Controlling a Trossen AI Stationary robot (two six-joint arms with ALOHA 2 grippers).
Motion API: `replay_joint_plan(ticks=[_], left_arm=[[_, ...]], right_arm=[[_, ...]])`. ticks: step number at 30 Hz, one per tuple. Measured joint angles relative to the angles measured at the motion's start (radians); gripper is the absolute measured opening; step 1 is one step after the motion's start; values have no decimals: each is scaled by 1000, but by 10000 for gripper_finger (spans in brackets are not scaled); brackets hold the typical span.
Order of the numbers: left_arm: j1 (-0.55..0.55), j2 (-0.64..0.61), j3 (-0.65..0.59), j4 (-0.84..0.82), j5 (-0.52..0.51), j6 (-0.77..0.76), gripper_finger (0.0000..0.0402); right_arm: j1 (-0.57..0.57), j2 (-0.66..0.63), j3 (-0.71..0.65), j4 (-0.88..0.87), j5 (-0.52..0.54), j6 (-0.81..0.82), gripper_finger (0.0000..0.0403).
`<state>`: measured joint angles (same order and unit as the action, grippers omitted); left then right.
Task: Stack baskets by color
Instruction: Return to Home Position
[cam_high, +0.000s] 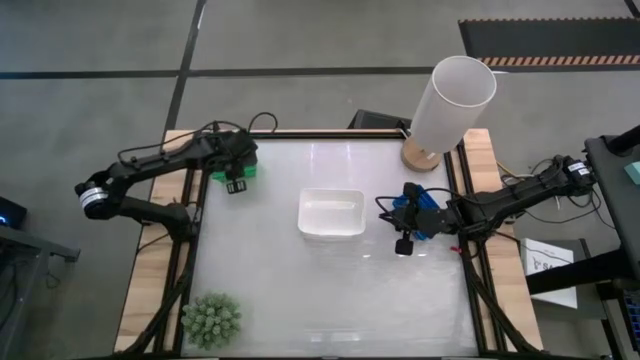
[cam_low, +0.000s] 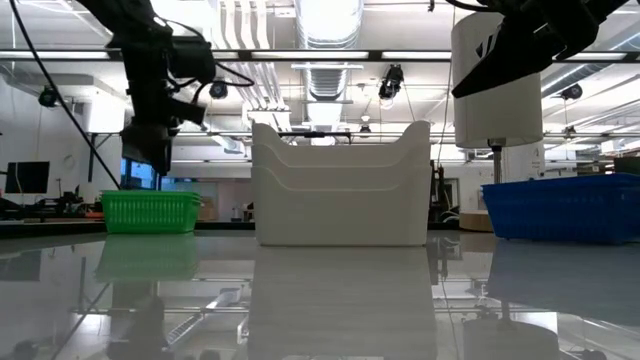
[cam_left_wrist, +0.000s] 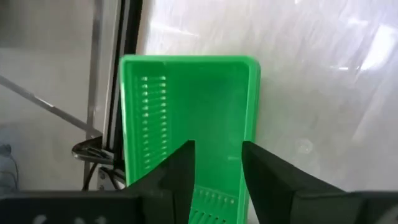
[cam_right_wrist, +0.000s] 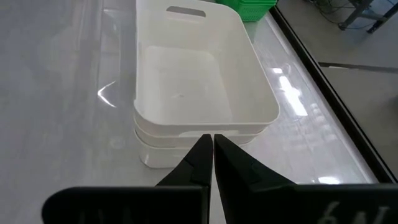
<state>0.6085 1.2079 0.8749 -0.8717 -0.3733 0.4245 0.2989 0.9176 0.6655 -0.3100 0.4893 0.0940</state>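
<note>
A green basket (cam_left_wrist: 186, 106) rests on its base at the table's far left (cam_high: 222, 175). My left gripper (cam_left_wrist: 217, 168) hangs just above it, open, with both fingers over the basket's inside and touching nothing; the low view shows the gripper (cam_low: 150, 160) clear of the rim. A stack of white baskets (cam_high: 331, 213) stands mid-table. A blue basket (cam_low: 560, 208) sits on the table at the right, under my right arm (cam_high: 412, 205). My right gripper (cam_right_wrist: 212, 149) is shut and empty, held above the table and pointing toward the white stack (cam_right_wrist: 199, 87).
A tall white cylinder on a wooden foot (cam_high: 450, 100) stands at the far right corner. A spiky green plant (cam_high: 211, 320) sits at the near left corner. Bare tabletop lies in front of the white stack (cam_high: 330, 300).
</note>
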Motion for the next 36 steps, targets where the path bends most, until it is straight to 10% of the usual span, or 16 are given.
replay_joint_plan(ticks=[7,14,25,36], left_arm=[[-6,-6,53,0,33,-55,116],[-132,-73,28,104,330,-306,116],[-702,-256,-257,802,289,-412,116],[-833,-330,-593,1335,286,-400,83]], right_arm=[[0,0,-1,0,0,-5,9],[0,0,-71,92,-1,-121,9],[0,-106,-229,329,-92,-261,9],[0,-332,-383,459,-205,-312,9]])
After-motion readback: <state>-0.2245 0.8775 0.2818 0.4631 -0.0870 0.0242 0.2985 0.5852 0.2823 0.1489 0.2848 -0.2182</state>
